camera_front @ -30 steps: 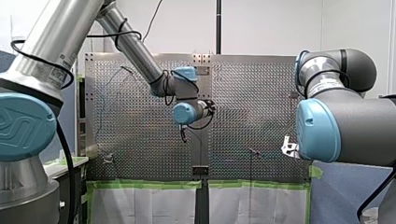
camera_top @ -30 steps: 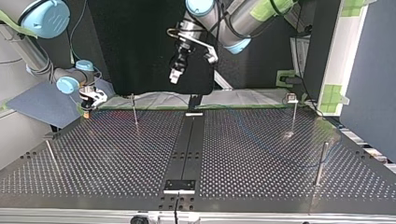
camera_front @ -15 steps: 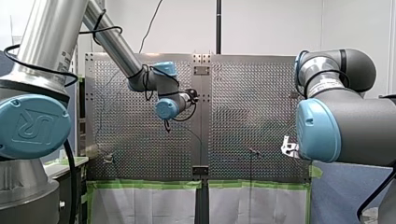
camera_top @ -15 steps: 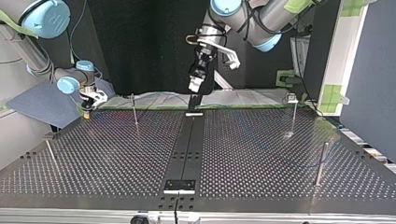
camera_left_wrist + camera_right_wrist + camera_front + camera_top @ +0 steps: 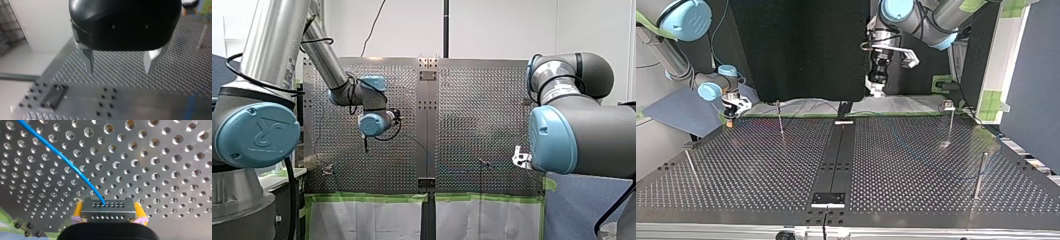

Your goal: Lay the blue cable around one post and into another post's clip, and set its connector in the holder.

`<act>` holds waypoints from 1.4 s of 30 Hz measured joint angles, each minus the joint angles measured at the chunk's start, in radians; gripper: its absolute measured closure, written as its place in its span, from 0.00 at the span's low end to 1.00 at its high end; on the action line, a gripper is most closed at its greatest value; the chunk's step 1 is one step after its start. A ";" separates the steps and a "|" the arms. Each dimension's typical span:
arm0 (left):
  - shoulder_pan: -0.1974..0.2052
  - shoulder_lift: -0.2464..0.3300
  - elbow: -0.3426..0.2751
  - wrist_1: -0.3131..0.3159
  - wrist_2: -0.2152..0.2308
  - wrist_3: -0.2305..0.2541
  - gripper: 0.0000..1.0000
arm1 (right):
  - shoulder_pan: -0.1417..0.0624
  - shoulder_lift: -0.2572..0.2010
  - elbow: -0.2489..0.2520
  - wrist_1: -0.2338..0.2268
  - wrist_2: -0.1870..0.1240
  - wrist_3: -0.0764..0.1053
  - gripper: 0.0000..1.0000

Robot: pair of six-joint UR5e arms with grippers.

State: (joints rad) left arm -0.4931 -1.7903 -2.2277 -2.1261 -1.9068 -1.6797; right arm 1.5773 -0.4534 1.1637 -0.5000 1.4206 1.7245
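Since a second ago my left arm has swung toward the top view's right, carrying my left gripper [image 5: 875, 90] from left of the desk's dark middle strip [image 5: 835, 155] to just right of it, high above the desk's far edge. Its metal fingers [image 5: 89, 62] stand wide apart with nothing between them, and the left wrist view shows perforated plate under them.

My right gripper [image 5: 730, 120] has not shifted: it sits at the desk's [image 5: 761, 165] far left corner in the top view. Its yellow-padded fingers [image 5: 78, 210] are clamped on both ends of the grey connector [image 5: 109, 213], just above the plate. The blue cable [image 5: 60, 155] leaves the connector's middle and runs away over the holes.

On the desk's right half in the top view, the far post [image 5: 950, 125] stands near the far edge and the side post [image 5: 979, 172] near the right edge. They are well apart from each other and from my left gripper.
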 joint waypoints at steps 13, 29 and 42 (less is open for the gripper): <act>0.033 0.000 -0.110 -0.011 -0.006 0.017 0.01 | 0.002 0.000 0.000 0.002 -0.001 -0.010 1.00; 0.038 0.000 -0.255 0.076 0.060 -0.005 0.01 | 0.003 0.000 -0.001 0.001 -0.001 -0.010 1.00; 0.040 0.000 -0.363 0.149 0.063 -0.009 0.01 | 0.002 0.000 -0.001 0.001 -0.001 -0.016 1.00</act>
State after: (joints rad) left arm -0.4535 -1.7902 -2.5909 -1.9771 -1.8435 -1.6888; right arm 1.5797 -0.4534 1.1624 -0.4985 1.4192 1.7087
